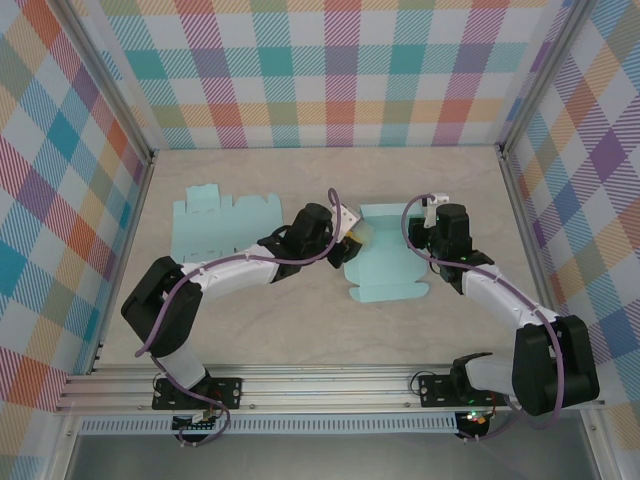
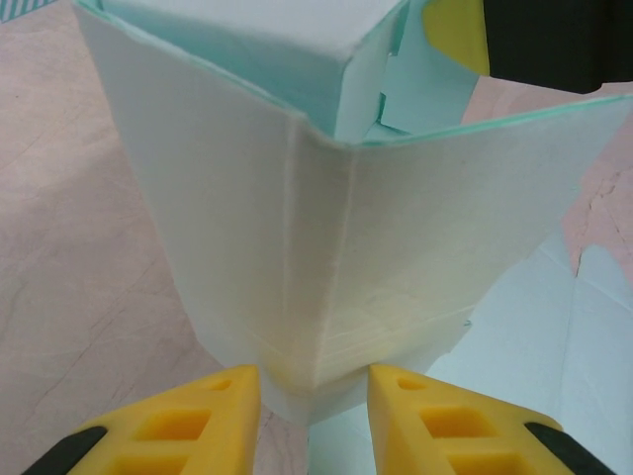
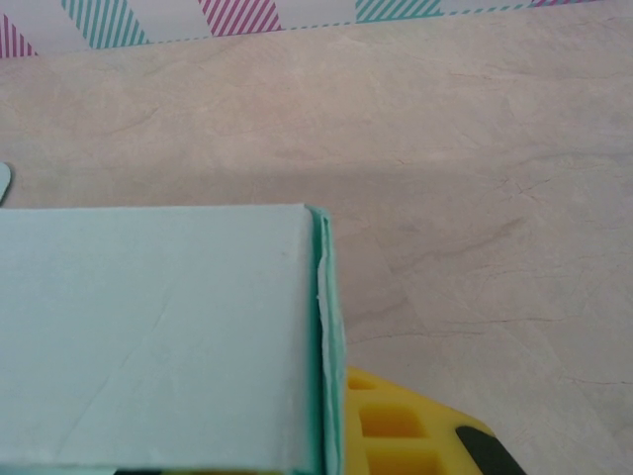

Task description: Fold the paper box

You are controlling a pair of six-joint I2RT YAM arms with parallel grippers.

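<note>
The teal paper box (image 1: 385,262) lies partly folded at the table's middle, its front flap flat toward me. My left gripper (image 1: 352,240) is at its left side. In the left wrist view a raised, creased corner of the box (image 2: 326,247) stands between the two yellow fingers (image 2: 213,421), and the gripper (image 2: 315,396) is not yet shut on that corner. My right gripper (image 1: 424,232) is at the box's right side. In the right wrist view the doubled side wall (image 3: 326,336) presses against one yellow finger (image 3: 396,426). A teal panel (image 3: 158,327) hides the other finger.
A second flat teal cutout (image 1: 225,225) lies on the beige table (image 1: 300,330) at the left, behind the left arm. Checked walls (image 1: 340,70) close in the back and both sides. A metal rail (image 1: 330,385) runs along the near edge.
</note>
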